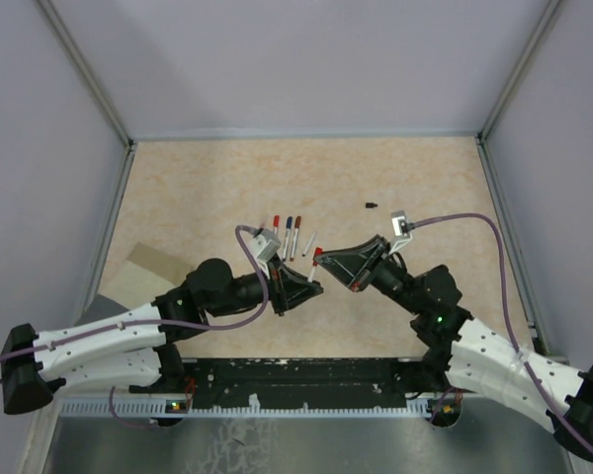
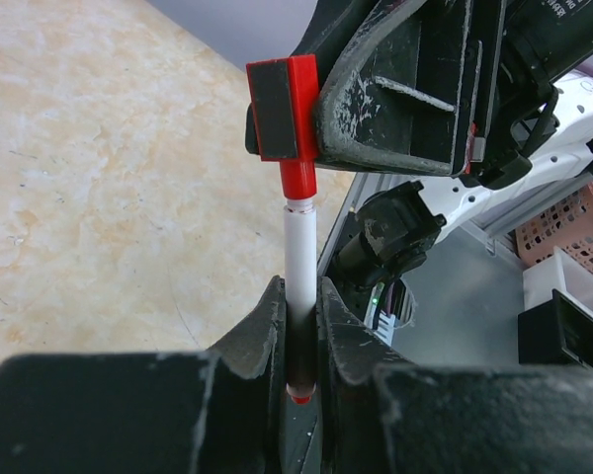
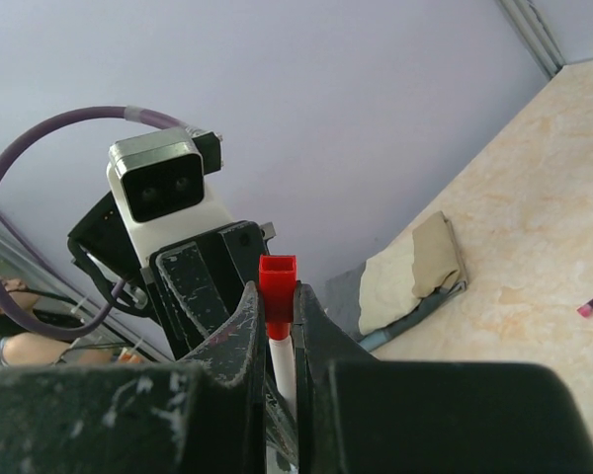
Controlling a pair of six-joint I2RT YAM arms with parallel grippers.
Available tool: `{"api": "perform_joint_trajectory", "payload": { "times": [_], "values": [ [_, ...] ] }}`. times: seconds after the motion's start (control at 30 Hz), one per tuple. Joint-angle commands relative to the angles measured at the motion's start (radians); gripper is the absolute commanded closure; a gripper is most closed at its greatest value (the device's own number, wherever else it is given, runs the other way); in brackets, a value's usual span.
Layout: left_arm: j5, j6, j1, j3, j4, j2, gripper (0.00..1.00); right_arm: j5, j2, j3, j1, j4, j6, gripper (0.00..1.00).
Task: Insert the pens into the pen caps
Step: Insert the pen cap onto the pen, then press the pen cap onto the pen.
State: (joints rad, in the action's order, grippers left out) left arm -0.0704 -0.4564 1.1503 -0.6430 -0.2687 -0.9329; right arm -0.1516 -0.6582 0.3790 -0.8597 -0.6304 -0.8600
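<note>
Top external view, item list.

1. Left gripper (image 1: 312, 285): raised above the table (image 1: 198, 188) near its front middle, pointing toward the right arm. Its fingers are clamped on the red-ended pen (image 2: 298, 247), gripping the lower part of the white barrel; the red end shows just below the fingers in the left wrist view.
2. Right gripper (image 1: 322, 260): facing the left one, tip to tip. Its fingers are closed tight on the red cap (image 3: 279, 281), which stands out beyond the fingertips.
3. Red-ended pen and red cap: in line and joined in the air between the two arms. The red neck meets the top of the white barrel. How deep the pen sits inside cannot be told.
4. Row of loose pens (image 1: 288, 230): four, lying side by side on the table just behind the grippers, with red and dark ends.
5. Black cap (image 1: 372, 205): alone on the table, to the right of the row and apart from it.
6. Tan sheet (image 1: 148, 265): flat at the table's left edge.
</note>
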Motion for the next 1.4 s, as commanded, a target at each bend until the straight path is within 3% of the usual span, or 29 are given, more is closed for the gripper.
{"api": "perform_joint_trajectory", "payload": {
  "times": [0.0,0.37,0.57,0.87,1.1,1.37],
  "values": [
    [0.032,0.002,0.006,0.009,-0.052,0.021,1.0,-0.048,0.006,-0.023,0.003,-0.074,-0.039,1.0],
    [0.036,0.004,0.008,-0.007,-0.099,-0.014,1.0,-0.086,0.03,-0.1,-0.016,-0.072,-0.072,1.0],
    [0.038,0.003,0.009,-0.007,-0.093,-0.012,1.0,-0.044,0.097,-0.085,-0.017,0.022,-0.04,0.81],
    [0.049,-0.001,0.01,-0.004,-0.08,-0.004,1.0,-0.012,0.154,-0.028,-0.017,0.181,0.034,0.7],
    [0.052,0.002,0.011,-0.006,-0.065,0.002,1.0,0.155,0.206,0.137,-0.016,0.487,0.142,0.6],
    [0.053,-0.002,0.01,-0.013,-0.048,-0.007,1.0,0.286,0.112,0.351,-0.016,0.637,0.151,0.45]
  ]
}}
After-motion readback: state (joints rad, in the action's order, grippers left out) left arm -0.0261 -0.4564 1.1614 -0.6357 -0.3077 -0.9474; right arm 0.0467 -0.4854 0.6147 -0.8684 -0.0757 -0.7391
